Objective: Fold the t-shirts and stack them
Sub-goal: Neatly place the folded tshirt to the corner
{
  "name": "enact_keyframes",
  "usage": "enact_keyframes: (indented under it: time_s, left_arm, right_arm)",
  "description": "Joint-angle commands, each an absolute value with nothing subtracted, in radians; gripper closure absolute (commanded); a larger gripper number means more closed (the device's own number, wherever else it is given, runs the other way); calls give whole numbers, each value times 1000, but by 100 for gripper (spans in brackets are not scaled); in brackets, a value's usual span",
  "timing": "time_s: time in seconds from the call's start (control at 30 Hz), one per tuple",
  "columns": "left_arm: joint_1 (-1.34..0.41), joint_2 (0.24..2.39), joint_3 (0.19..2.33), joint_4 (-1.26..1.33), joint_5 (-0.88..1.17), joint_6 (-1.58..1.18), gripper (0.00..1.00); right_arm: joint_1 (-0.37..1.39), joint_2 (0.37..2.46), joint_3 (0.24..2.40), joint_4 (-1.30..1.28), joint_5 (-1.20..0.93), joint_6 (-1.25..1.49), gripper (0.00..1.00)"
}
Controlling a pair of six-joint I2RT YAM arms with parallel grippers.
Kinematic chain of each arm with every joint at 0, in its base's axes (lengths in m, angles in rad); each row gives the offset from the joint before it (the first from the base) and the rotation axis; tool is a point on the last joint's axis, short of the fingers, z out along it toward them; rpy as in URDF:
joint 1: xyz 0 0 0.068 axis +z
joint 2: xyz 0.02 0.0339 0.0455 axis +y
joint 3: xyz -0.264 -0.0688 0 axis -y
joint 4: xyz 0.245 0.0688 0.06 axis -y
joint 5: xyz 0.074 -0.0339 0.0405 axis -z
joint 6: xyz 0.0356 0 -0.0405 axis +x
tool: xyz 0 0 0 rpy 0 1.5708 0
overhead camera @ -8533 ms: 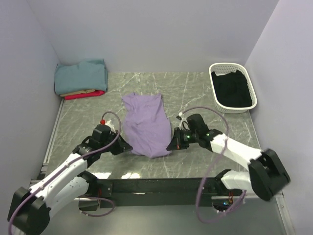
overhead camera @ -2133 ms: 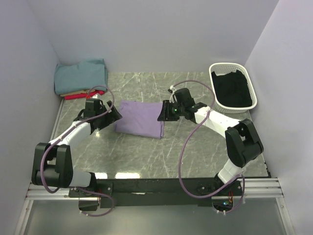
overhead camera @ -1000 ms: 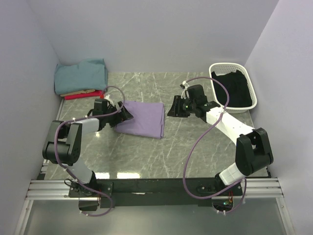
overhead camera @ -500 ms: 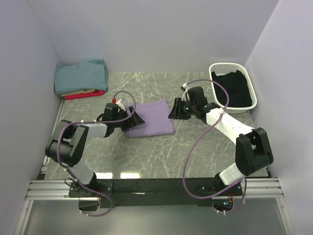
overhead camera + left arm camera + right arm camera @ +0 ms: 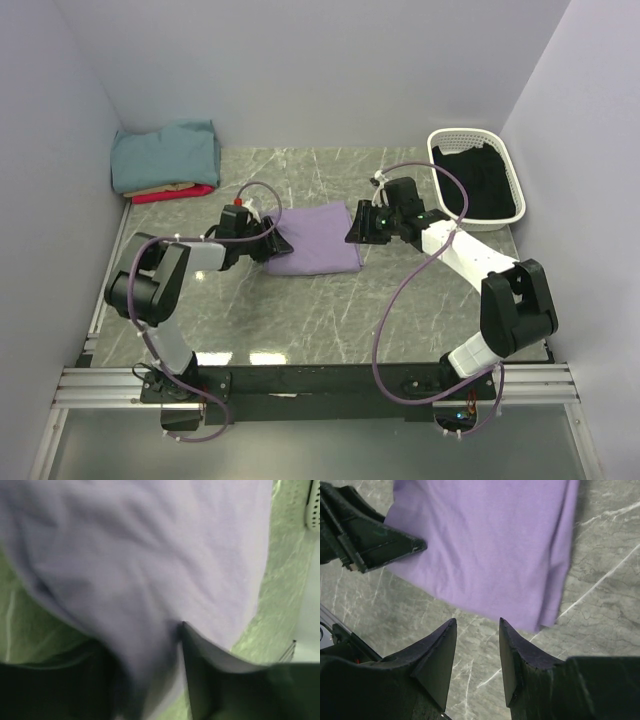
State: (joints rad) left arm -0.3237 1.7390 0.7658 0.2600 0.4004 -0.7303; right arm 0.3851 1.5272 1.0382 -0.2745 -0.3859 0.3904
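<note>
We saw the large lavender-purple cloth t-shirt (image 5: pixel 315 238) lying folded on the grey-green marbled table (image 5: pixel 330 310), about midway between the two arms and a little toward the far side. From above it made a rough rectangle, set slightly askew, with a flat, mostly smooth top and a softer, rounded near-left corner. In the right wrist view (image 5: pixel 485 545) the edge nearest that camera showed several layers lying one over another, with a long crease running beside them. In the left wrist view (image 5: pixel 150 555) the cloth was blurred and gently wrinkled.

The left gripper (image 5: pixel 275 243) was at the shirt's left edge, low on the table. Its own camera showed a bulge of lavender cloth between its dark fingers (image 5: pixel 225 690), which stood partly apart; we could not tell whether they were pinching the cloth. The right gripper (image 5: pixel 358 228) was just beside the shirt's right edge, its jaws (image 5: pixel 476 625) parted with nothing between them.

In the far-left corner sat the other folded shirts in one pile: the teal one (image 5: pixel 165 155) on top, the tan one (image 5: pixel 160 189) and the red one (image 5: pixel 175 194) beneath it, well apart from the lavender shirt. A white slotted plastic basket (image 5: pixel 436 165) at the far right held dark cloth (image 5: pixel 478 185).
</note>
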Motion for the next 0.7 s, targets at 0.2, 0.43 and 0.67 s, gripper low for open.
enact_keyframes:
  time_s: [0.2, 0.43, 0.67]
  left_arm:
    - [-330, 1930, 827, 252, 456, -707, 99]
    - [-328, 1930, 963, 198, 505, -638, 99]
    - [-322, 1853, 1152, 14, 515, -555, 99]
  right_arm:
    - [359, 1532, 1052, -275, -388, 364, 53]
    - [350, 1525, 1046, -278, -388, 364, 53]
    - [347, 1525, 1040, -267, -394, 370, 53]
